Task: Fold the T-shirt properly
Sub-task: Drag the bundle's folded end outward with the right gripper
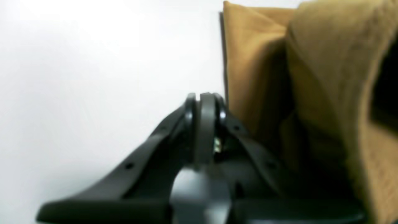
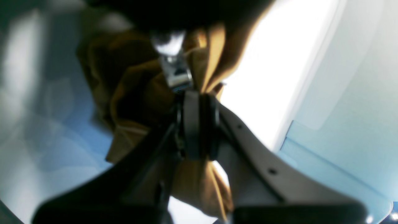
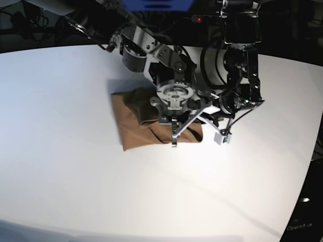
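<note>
The tan-brown T-shirt lies partly folded in a bunched rectangle near the middle of the white table. My right gripper points down at the shirt's front edge. Seen from the right wrist, that gripper is shut on a gathered pinch of the T-shirt, and cloth bulges on both sides of its fingers. My left gripper hangs just off the shirt's right edge. In the left wrist view it is shut with no cloth showing between the fingers, and the T-shirt lies close beside it on the right.
The white table stretches wide around the shirt on the left and front. Both arms crowd together above the shirt's right half. Dark equipment and cables line the back, and the table's curved edge runs down the right.
</note>
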`<state>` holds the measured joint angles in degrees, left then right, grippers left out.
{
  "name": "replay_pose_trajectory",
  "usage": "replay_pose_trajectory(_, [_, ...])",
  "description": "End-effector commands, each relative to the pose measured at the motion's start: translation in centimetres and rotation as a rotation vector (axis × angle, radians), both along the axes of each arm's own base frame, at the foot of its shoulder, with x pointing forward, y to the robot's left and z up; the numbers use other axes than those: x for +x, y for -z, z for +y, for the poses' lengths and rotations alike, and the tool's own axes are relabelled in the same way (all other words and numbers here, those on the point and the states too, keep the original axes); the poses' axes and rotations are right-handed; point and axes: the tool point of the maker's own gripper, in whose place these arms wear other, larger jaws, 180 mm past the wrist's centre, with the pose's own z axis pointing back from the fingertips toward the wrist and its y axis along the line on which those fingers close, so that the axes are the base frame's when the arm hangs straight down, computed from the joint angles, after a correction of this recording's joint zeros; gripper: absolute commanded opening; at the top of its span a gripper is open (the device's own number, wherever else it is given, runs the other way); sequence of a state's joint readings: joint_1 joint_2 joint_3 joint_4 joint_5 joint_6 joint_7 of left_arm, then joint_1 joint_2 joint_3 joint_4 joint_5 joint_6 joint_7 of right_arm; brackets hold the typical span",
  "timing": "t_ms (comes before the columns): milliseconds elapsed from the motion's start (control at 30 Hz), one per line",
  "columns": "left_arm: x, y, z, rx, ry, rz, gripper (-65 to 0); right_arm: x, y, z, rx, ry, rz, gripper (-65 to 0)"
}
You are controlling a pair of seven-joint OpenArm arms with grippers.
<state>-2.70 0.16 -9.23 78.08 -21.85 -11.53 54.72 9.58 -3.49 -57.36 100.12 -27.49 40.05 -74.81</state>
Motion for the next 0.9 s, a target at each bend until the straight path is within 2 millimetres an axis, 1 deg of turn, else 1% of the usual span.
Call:
replay_pose_trajectory(0, [-0.7, 0.7, 0.6, 0.037, 0.002, 0.041, -62.4, 1.0, -1.6, 0.5, 0.022, 0.002, -0.045, -64.9])
replay_pose_trajectory(200, [-0.5, 0.5, 0.6, 0.037, 0.001, 0.035, -62.4, 1.8, -1.6, -0.8, 0.023, 0.046, -0.044, -64.9])
replay_pose_trajectory(333, [-0.5, 0.5, 0.6, 0.037, 0.0, 0.036, -62.4, 2.7, -1.7, -2.8, -0.029, 0.06, -0.075, -64.9])
replay_pose_trajectory(367, [-0.5, 0.5, 0.6, 0.037, 0.0, 0.036, -62.4, 3.2, -1.9, -3.3, -0.044, 0.063, -0.089, -64.9])
replay_pose_trajectory(467, [-0.5, 0.5, 0.6, 0.037, 0.0, 0.036, -62.4, 4.4, -2.5, -5.5, -0.107, 0.093, -0.127, -64.9])
replay_pose_trajectory(533, [-0.5, 0.5, 0.6, 0.037, 0.001, 0.035, -62.4, 5.4, -3.8, -7.2, -0.137, 0.111, -0.174, -64.9])
replay_pose_trajectory(600, [-0.5, 0.5, 0.7, 0.04, 0.003, 0.035, -62.4, 5.9, -5.1, -8.3, -0.144, 0.114, -0.221, -64.9])
replay_pose_trajectory(667, [-0.5, 0.5, 0.7, 0.04, 0.003, 0.035, -62.4, 6.5, -6.2, -10.0, -0.178, 0.136, -0.261, -64.9])
replay_pose_trajectory(767, [-0.4, 0.5, 1.1, 0.047, 0.002, 0.033, -62.4, 6.8, -6.7, -11.7, -0.216, 0.15, -0.285, -64.9])
replay_pose_trajectory(867, [-0.4, 0.5, 1.2, 0.049, 0.002, 0.033, -62.4, 7.1, -6.8, -14.2, -0.251, 0.192, -0.289, -64.9])
